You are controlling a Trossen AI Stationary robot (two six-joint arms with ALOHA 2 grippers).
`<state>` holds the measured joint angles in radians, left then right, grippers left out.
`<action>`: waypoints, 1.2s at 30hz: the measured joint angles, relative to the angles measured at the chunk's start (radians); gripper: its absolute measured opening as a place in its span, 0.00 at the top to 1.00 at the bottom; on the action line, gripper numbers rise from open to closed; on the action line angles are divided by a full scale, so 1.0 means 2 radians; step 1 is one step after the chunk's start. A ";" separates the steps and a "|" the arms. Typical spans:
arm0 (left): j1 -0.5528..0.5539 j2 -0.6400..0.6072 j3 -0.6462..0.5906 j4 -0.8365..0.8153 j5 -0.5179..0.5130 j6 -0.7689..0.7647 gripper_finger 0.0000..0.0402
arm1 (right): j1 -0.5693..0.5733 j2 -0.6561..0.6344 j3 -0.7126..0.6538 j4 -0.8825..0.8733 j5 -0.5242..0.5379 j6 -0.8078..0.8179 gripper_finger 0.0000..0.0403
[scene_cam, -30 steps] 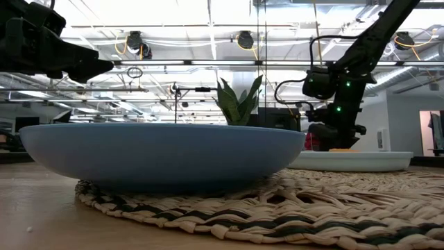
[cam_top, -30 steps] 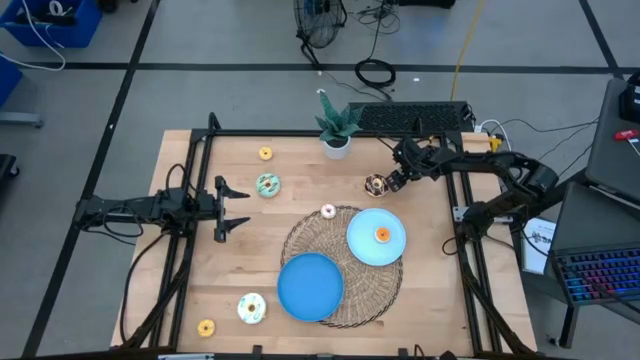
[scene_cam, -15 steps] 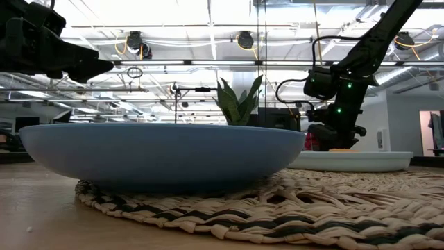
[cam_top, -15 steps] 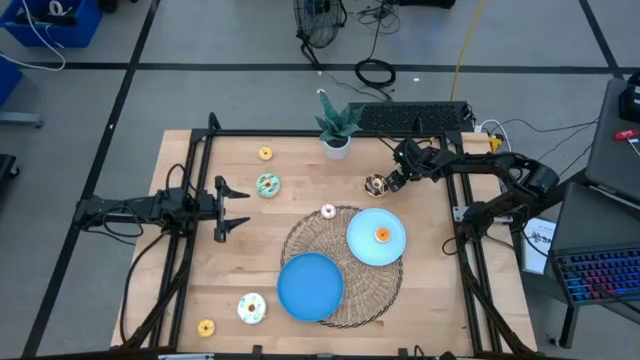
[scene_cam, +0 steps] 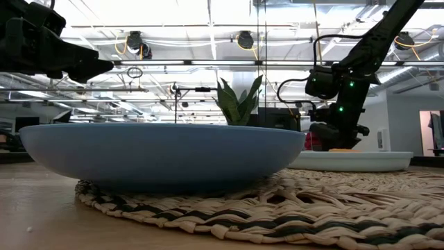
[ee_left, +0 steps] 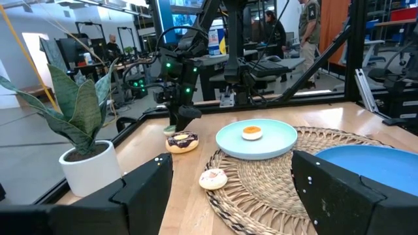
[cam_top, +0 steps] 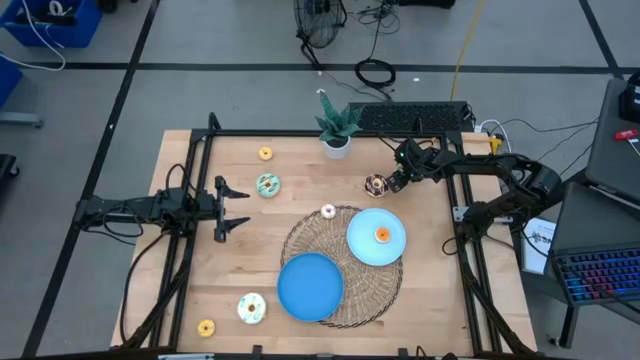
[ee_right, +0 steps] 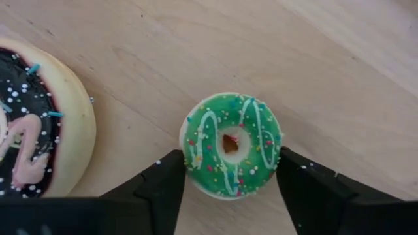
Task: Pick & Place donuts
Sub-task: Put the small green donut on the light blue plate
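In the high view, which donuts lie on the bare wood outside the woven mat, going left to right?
Orange-yellow donut near the front edge → cream-and-teal donut → small yellow donut at the back → teal donut → chocolate donut, with the right gripper just beside it.

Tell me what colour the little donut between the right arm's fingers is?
Green donut, white squiggles and sprinkles; the right wrist view shows it best.

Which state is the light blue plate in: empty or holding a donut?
Holding one: a single orange donut sits near the middle of the light blue plate.
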<state>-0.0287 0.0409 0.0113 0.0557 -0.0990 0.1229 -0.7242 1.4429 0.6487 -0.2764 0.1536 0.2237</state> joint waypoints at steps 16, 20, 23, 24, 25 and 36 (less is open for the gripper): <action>0.000 0.000 0.000 0.000 0.000 0.000 0.24 | 0.000 0.000 0.001 0.002 -0.013 0.000 0.65; 0.000 0.000 0.000 0.000 0.000 0.000 0.24 | 0.000 -0.008 0.001 0.002 -0.054 0.002 0.65; 0.000 0.000 0.000 0.000 0.000 0.000 0.24 | 0.001 -0.026 0.001 0.001 -0.068 0.012 0.65; 0.000 0.000 0.000 0.000 0.000 0.000 0.24 | 0.001 -0.035 0.001 0.001 -0.068 0.013 0.65; 0.000 0.000 0.000 0.000 0.000 0.000 0.24 | 0.001 -0.045 0.001 0.001 -0.067 0.013 0.65; 0.000 0.000 0.000 0.000 0.000 0.000 0.24 | 0.044 -0.166 0.001 0.009 -0.066 0.027 0.66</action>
<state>-0.0284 0.0408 0.0113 0.0555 -0.0990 0.1226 -0.6358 1.1109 0.6510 -0.2577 0.0216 0.2777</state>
